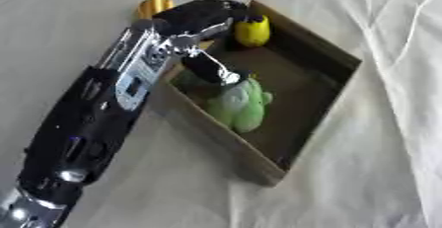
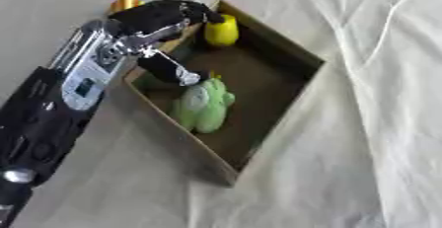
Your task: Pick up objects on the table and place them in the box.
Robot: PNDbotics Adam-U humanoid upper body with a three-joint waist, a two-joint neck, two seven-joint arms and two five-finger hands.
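Robot's left arm reaches over the upper-left wall of a cardboard box on a cloth-covered table.

From the lower left of the frame we follow the black-and-silver left arm (image 1: 103, 118) up to the left hand (image 1: 200, 17) at the box's upper-left corner; its dark fingers (image 2: 160, 12) curl over the rim beside a yellow toy (image 1: 252, 30), but they do not clasp it. Just outside that corner, at the upper left, we see an orange-yellow object (image 1: 152, 6) partly hidden behind the hand. At centre, the brown box (image 1: 332, 49) sits askew, holding the yellow toy in its top corner and a green soft toy (image 1: 241, 106) against its left wall. Wrinkled white cloth (image 1: 388, 138) fills the right of the frame.
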